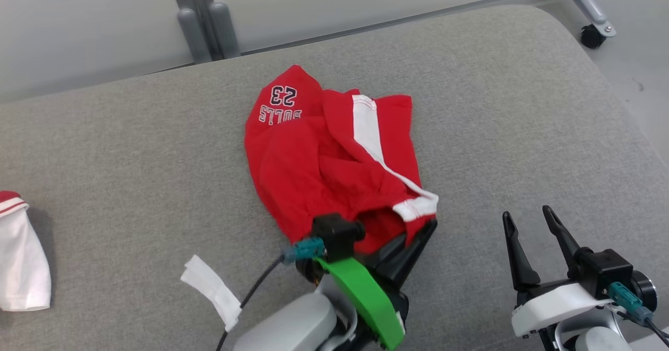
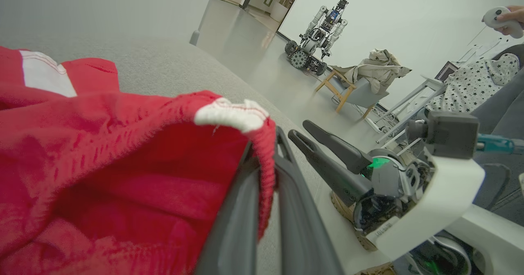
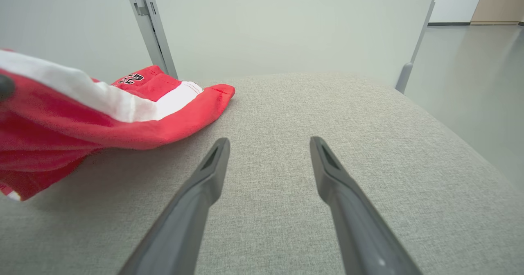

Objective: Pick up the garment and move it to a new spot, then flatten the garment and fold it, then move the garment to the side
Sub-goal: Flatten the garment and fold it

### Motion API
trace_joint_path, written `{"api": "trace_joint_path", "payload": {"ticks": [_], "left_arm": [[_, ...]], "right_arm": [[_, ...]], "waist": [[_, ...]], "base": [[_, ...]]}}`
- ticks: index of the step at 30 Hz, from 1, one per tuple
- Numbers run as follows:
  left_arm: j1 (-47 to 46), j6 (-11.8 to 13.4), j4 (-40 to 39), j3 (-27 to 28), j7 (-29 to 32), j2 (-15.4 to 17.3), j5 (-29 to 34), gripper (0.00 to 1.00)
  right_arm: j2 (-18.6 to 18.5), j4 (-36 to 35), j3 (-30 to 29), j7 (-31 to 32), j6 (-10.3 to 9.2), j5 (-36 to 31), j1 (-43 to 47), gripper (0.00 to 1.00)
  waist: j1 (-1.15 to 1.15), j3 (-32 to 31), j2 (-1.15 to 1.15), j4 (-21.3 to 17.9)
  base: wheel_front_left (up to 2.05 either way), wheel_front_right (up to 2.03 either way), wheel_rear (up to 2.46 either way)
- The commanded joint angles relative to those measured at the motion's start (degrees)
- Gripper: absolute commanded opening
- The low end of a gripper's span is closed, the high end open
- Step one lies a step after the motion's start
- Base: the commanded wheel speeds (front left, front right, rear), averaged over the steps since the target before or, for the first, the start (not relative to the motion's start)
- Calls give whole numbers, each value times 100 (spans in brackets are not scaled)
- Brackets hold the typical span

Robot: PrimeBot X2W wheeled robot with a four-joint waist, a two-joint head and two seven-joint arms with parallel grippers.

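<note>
The garment is a red jersey with white stripes and "23" on it, lying crumpled in the middle of the grey padded surface. My left gripper is shut on its near hem, right by a white cuff. In the left wrist view the red hem drapes over my shut left gripper. My right gripper stands open to the right of the garment, with nothing between its fingers. In the right wrist view my right gripper hovers low over bare grey fabric, with the garment off to the left.
A white cloth with red stripes lies at the left edge, and a white strip lies near my left arm. Grey frame posts and a caster stand behind. The left wrist view shows another robot, a chair and a hand.
</note>
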Motion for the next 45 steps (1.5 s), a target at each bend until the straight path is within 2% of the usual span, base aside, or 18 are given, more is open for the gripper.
{"api": "trace_joint_path", "payload": {"ticks": [1,3,5,11,16,19,22,23,24,25,26,30,35,40,43,45], "left_arm": [[193,-11,65,-53,-3,86,79,0],[440,-11,168,-213,-3,183,201,0],[680,-12,257,-84,-4,288,342,0],[1944,-12,139,1249,-3,794,858,0],[2617,-13,12,1795,-3,1289,1286,0],[2839,-13,97,2280,-4,1407,1474,0],[2997,-13,220,2649,-3,1389,1633,0],[3034,-13,224,2771,-3,1338,1618,4],[3049,-13,203,2821,-3,1329,1627,16],[3099,-13,201,2810,-3,1360,1670,78],[3150,-13,225,2767,-3,1398,1667,100],[3332,-13,350,2533,120,1598,1434,100],[3593,4,-71,2555,177,1914,1191,100],[3732,575,-935,3133,6,1971,1447,100],[3840,914,-1606,3633,-5,1824,1827,100],[3797,991,-1969,3796,-6,1661,2124,100]], "right_arm": [[-25,-13,-10,-18,-2,-1,55,100],[-33,-20,-25,-18,-2,-2,76,100],[-48,-13,-19,-18,-2,-4,109,100],[-72,-41,-74,-19,-2,-24,267,100],[-103,-81,-189,-18,-2,-42,406,100],[-100,-76,-181,-18,-2,-64,434,100],[-91,-77,-145,-18,-2,-68,413,100],[-94,-73,-132,-18,-2,-64,401,100],[-101,-72,-120,-18,-2,-64,395,100],[-108,-68,-110,-18,-2,-63,387,100],[-110,-70,-106,-18,-2,-60,384,100],[-118,-94,-103,-18,-2,-51,451,100],[-127,-173,-169,-18,-2,-77,519,100],[-150,-261,-230,-19,-2,-106,576,100],[-146,-298,-222,-18,-2,-121,583,100],[-151,-307,-204,-18,-2,-132,563,100]], "waist": [[0,-41,0,173],[0,-60,0,237],[0,-89,0,284],[0,-228,0,334],[0,-308,0,478],[0,-338,0,570],[0,-362,0,629],[0,-366,0,642],[0,-371,0,649],[0,-376,0,652],[0,-382,0,654],[0,-425,0,644],[0,-405,0,674],[0,-401,0,706],[0,-426,0,704],[0,-442,0,683]], "base": [[0,0,0],[0,0,0],[0,0,0],[0,0,0],[0,0,0],[0,0,0],[0,0,0],[0,0,0],[0,0,0],[0,0,0],[0,0,0],[0,0,0],[0,0,0],[0,0,0],[0,0,0],[0,0,0]]}}
